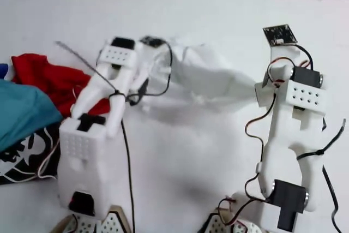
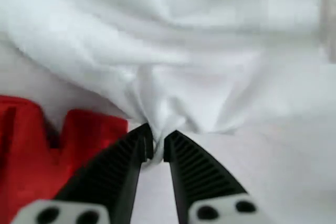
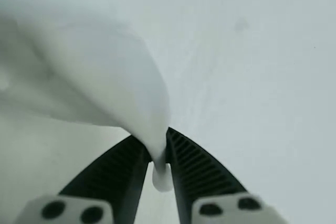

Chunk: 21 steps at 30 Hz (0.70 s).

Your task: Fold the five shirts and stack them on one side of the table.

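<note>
Stretching between the fingers of both arms, the white shirt (image 1: 202, 75) spans mid-table (image 1: 180, 9), one bunched edge pinched tight in the left gripper (image 2: 156, 148) and another fold clamped in the right gripper (image 3: 159, 153). Bare tabletop lies beyond the right fingers. A red shirt (image 2: 31, 150) crowds close beside the left fingers, with a teal shirt (image 1: 24, 113) and a black printed shirt (image 1: 22, 159) farther back alongside that forward-leaning arm.

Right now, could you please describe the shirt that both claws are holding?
On the table, look between the two arms: the white shirt lies bunched there, pinched by the left claw and right claw. Its neighbours, a red shirt and teal shirt, are coloured.
</note>
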Motion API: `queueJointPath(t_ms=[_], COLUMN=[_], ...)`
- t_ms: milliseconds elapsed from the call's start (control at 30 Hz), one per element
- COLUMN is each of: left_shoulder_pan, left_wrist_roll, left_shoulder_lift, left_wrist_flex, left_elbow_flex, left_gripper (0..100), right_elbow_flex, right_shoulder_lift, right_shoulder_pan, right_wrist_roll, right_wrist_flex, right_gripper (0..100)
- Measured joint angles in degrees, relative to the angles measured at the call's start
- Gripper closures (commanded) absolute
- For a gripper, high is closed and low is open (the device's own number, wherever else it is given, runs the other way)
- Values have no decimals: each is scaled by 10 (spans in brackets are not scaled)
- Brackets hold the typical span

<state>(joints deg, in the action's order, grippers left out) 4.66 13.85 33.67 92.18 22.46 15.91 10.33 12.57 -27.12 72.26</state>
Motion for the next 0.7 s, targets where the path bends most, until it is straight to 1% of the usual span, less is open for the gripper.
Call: queueJointPath(t_ms=[133,200,400,533,700], left_shoulder_pan=[-1,-1,-11,-32,-59], left_wrist_roll=[0,0,0,2,2], left_shoulder_lift=[-62,-96,-219,-314,-442], left_wrist_flex=[56,79,90,91,91], left_elbow_flex=[69,93,102,102,105], left_gripper=[973,973,973,974,974], right_elbow_flex=[-16,-46,-185,-280,-332], right_shoulder_lift=[0,0,7,73,196], right_shoulder_pan=[0,0,0,0,-1], right_wrist_roll=[0,0,52,59,59], right_wrist_flex=[-11,4,77,124,129], right_gripper=[981,981,981,981,981])
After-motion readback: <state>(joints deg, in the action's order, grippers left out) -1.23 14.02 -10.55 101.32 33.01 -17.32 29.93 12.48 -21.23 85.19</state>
